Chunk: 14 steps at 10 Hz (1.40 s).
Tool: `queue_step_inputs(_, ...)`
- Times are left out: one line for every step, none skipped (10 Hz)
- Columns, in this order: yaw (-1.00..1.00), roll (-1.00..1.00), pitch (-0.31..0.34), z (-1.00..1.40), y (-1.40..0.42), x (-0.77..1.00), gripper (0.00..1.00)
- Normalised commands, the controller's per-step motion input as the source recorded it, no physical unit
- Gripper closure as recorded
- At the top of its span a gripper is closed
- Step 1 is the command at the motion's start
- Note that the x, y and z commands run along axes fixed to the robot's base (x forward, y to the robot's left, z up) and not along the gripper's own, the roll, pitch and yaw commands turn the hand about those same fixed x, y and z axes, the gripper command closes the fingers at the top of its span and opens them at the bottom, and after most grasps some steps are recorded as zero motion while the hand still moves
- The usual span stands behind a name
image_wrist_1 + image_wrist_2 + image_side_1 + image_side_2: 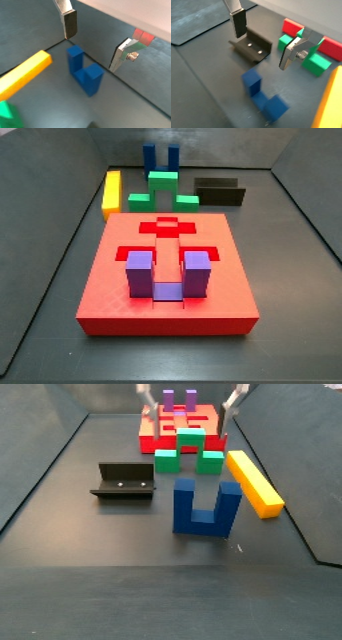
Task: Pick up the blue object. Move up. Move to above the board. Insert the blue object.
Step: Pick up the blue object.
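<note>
- the gripper (91, 39) hangs above the floor with its two silver fingers (69, 25) spread wide and nothing between them; the step in hand looks like the pick-up, not yet begun.
- the blue object (206, 507) stands upright on the dark floor, prongs up, well apart from the board (168, 283), with the green blocks (190, 452) between them. in both wrist views it sits lower than the fingertips, not yet between them (259, 93).
- in a side view the yellow bar (253, 482) lies just to its right and the fixture (126, 482) to its left, so a straight descent is safest.
- to do it well, i judge the gripper should centre over the blue object, line the pads up with flat faces, and go low enough to close on it squarely.
- a skewed grasp would likely tilt the piece and spoil the later fit into the board, where a purple block (163, 272) already sits.
</note>
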Motion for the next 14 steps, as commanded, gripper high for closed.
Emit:
queue_step_inputs(-0.04, 0.04, 0.024, -0.13, 0.07, 0.39, 0.0)
queue_step_inputs(-0.09, 0.0, 0.041, 0.0, 0.0, 0.35, 0.0)
queue_step_inputs(-0.07, 0.0, 0.0, 0.0, 0.0, 0.17, 0.0)
queue_step_inputs(-0.02, 0.1, -0.079, -0.41, 0.0, 0.03, 0.0)
queue_step_inputs(0.0, 0.16, -0.134, -0.63, 0.01, 0.0, 0.0)
queue_step_inputs(0.0, 0.18, -0.149, -0.63, 0.01, -0.05, 0.0)
queue_step_inputs(0.0, 0.11, -0.149, -0.56, 0.04, -0.03, 0.0)
queue_step_inputs(0.0, 0.15, -0.137, -0.57, 0.02, -0.05, 0.0)
queue_step_inputs(0.0, 0.11, -0.14, -0.54, 0.03, -0.04, 0.0)
queue_step_inputs(-0.01, 0.09, -0.131, -0.5, 0.0, -0.03, 0.0)
queue_step_inputs(-0.02, 0.05, -0.101, -0.37, 0.0, -0.02, 0.0)
queue_step_inputs(-0.01, 0.01, -0.067, -0.32, 0.0, 0.0, 0.0)
queue_step_inputs(-0.01, 0.0, -0.04, -0.28, 0.0, 0.0, 0.0)
queue_step_inputs(0.0, 0.01, -0.04, -0.49, 0.08, 0.18, 0.0)
